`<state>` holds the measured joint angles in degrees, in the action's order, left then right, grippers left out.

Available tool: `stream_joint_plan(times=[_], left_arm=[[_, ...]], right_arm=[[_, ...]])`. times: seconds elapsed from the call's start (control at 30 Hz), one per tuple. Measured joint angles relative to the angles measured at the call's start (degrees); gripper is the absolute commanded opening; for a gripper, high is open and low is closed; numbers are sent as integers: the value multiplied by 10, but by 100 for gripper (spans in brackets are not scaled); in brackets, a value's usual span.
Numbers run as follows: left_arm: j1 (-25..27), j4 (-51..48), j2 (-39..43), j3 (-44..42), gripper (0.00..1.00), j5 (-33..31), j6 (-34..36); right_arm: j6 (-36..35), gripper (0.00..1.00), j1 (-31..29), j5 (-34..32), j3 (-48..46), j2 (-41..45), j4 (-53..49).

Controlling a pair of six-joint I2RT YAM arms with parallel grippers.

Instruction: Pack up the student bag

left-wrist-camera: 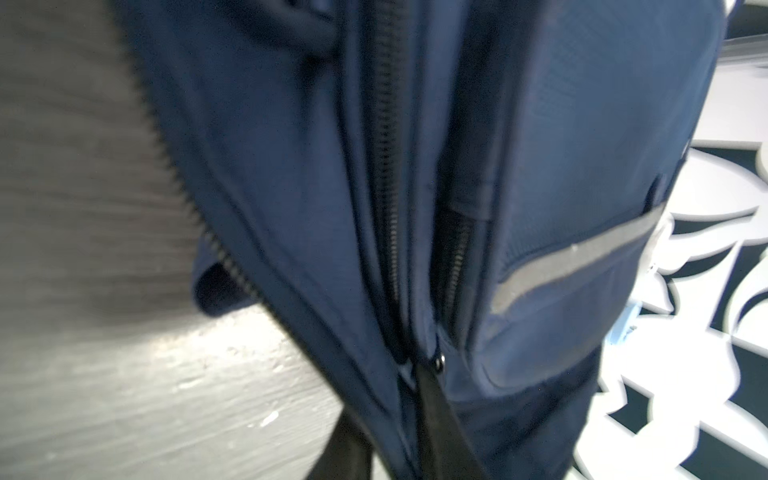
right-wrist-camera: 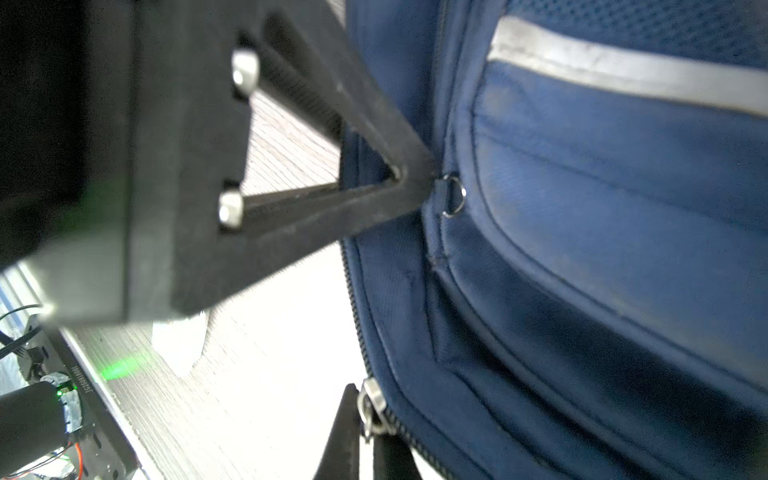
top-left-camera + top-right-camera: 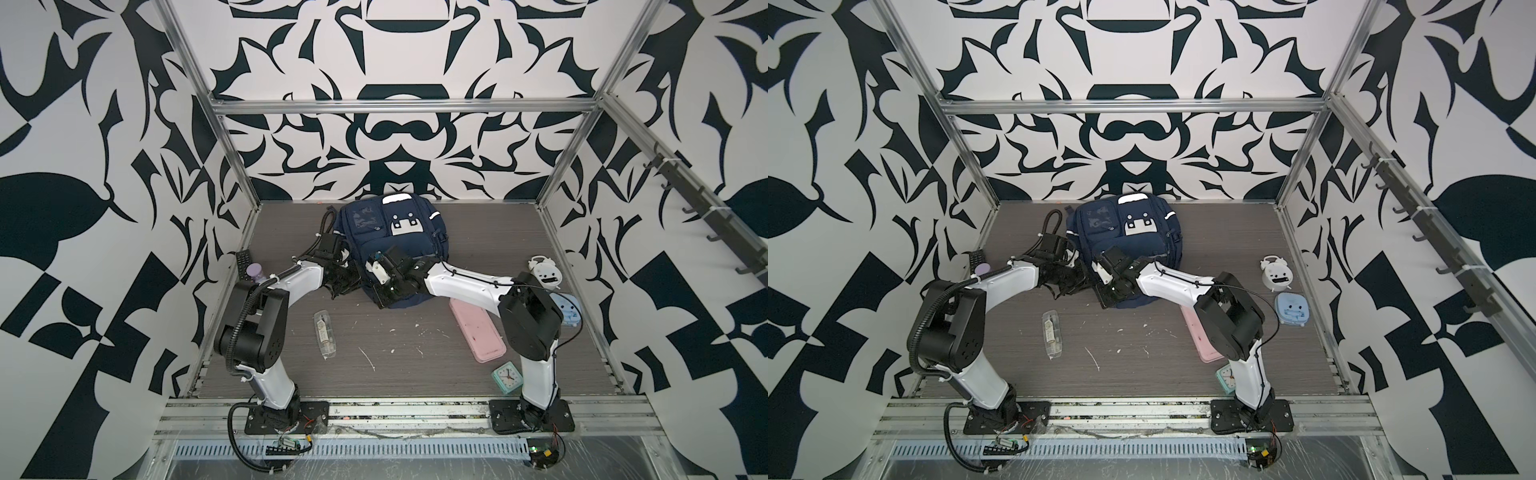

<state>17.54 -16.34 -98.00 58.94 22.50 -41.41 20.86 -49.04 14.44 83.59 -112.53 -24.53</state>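
Pink case (image 3: 478,332) lies partly beneath the right arm (image 3: 465,280), beside the student bag (image 3: 399,232).

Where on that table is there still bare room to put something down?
Widest bare patch: front middle, between the clear case and pink case. Another lies behind the white clock, right of the student bag. The right side is crowded: pink case, blue device, teal clock.

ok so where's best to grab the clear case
Probably across its narrow width at mid-length, coming straight down: the clear case lies flat on the table, long and slim, with room along both long sides for the jaws.
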Motion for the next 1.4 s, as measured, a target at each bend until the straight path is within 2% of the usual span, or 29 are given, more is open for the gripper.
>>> stream_joint_plan(times=[0.1, 0.4, 0.6, 0.8, 1.0, 1.1, 1.3, 1.4], left_arm=[[1, -14, -3, 15, 0, 3, 5], [-26, -43, -19, 43, 0, 32, 10], [-65, -44, -19, 49, 0, 44, 12], [-72, -43, -22, 59, 0, 46, 13], [-71, -45, -53, 89, 1, 43, 7], [-68, -55, -83, 131, 8, 37, 5], [-62, -57, -139, 221, 37, 22, 5], [-62, -56, -138, 231, 46, 15, 7]], right_arm=[[-2, 0, -1, -1, -23, 16, 9], [-21, 0, 16, -20, -105, 91, 23], [-35, 0, 78, -7, -179, 155, 25], [-45, 0, 142, -1, -207, 185, 14], [-45, 0, 128, -7, -205, 180, 12], [-44, 0, 111, -17, -188, 165, 4], [-34, 0, 67, -27, -144, 127, -1], [-27, 0, 44, -26, -107, 96, -1]])
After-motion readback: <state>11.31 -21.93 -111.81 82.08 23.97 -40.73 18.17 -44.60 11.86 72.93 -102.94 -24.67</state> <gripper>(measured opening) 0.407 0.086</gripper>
